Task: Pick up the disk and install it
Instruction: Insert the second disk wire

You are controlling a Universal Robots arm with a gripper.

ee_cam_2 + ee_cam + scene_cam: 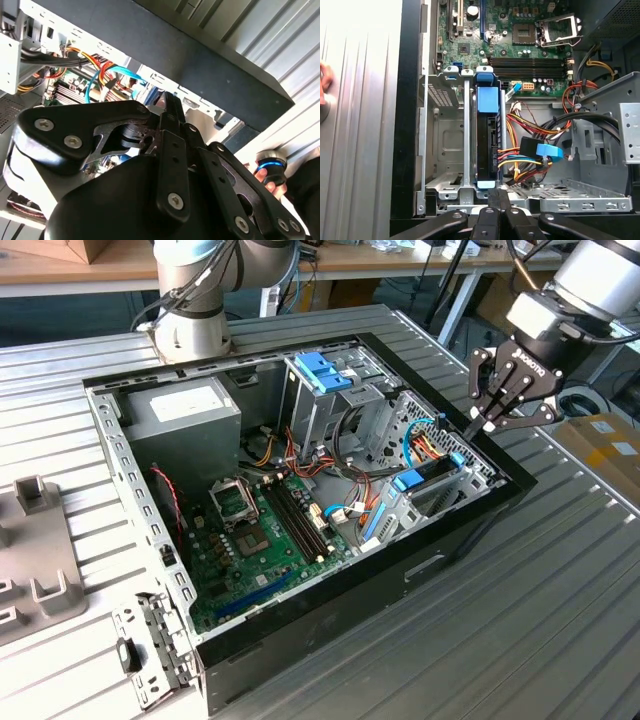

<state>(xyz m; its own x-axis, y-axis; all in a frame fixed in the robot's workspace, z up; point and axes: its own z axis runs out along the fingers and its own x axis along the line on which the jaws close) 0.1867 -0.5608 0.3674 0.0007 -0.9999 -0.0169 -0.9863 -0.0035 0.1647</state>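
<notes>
Looks mostly done to me. The disk (487, 142) sits edge-up in the drive bay, center of the first wrist view, blue carrier tab on top and cables running to its side. In the exterior view it's at right-center of the open computer case (300, 630), near the case's right wall. The gripper (480, 426) hovers just above that wall, fingers pinched together and holding nothing. Whether the drive is fully seated, I can't tell.

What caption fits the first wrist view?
Pincer poised at the edge of the disk, seated upright in its bay.
</notes>
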